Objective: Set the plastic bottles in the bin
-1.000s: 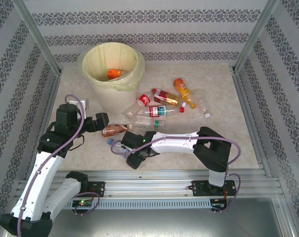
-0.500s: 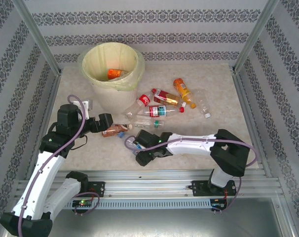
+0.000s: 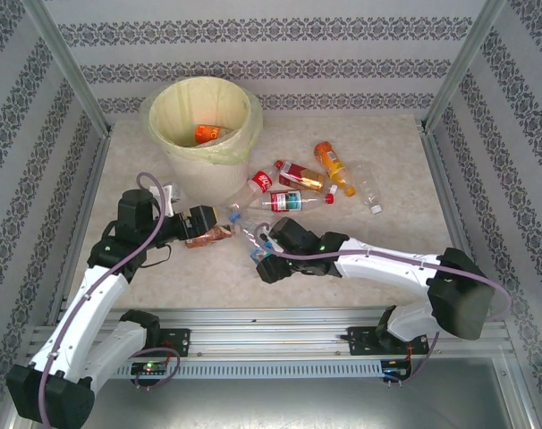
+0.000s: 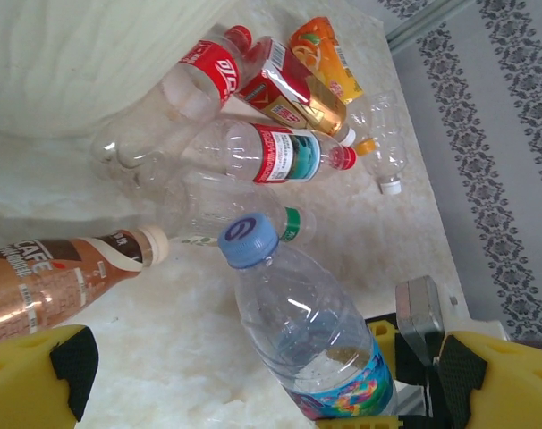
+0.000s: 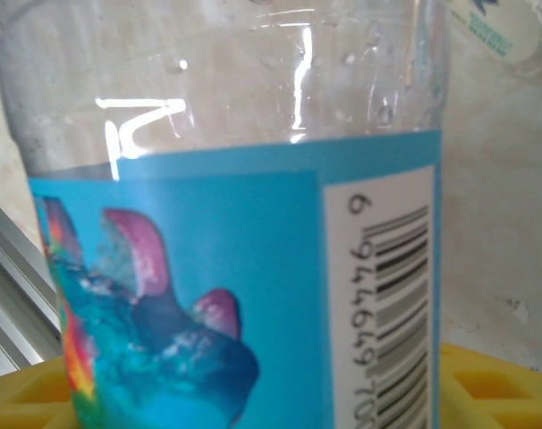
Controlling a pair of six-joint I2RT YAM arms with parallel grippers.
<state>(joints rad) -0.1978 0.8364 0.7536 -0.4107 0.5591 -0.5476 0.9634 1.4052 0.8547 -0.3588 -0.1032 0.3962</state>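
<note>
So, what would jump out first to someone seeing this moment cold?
The big cream bin at the back left, with one orange-labelled bottle already inside. Then the jumble of bottles lying beside it in the middle of the table. Nearer the arms, the right claw holds a blue-labelled bottle at a tilt, its blue cap pointing toward the bin.

Blue-cap bottle (image 4: 298, 322) clear glossy plastic; tabletop (image 3: 405, 232) smooth, marbled.

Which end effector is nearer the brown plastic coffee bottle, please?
Left. The left end effector is beside the brown coffee bottle; the right end effector is farther right, gripping a clear blue-capped bottle.
</note>
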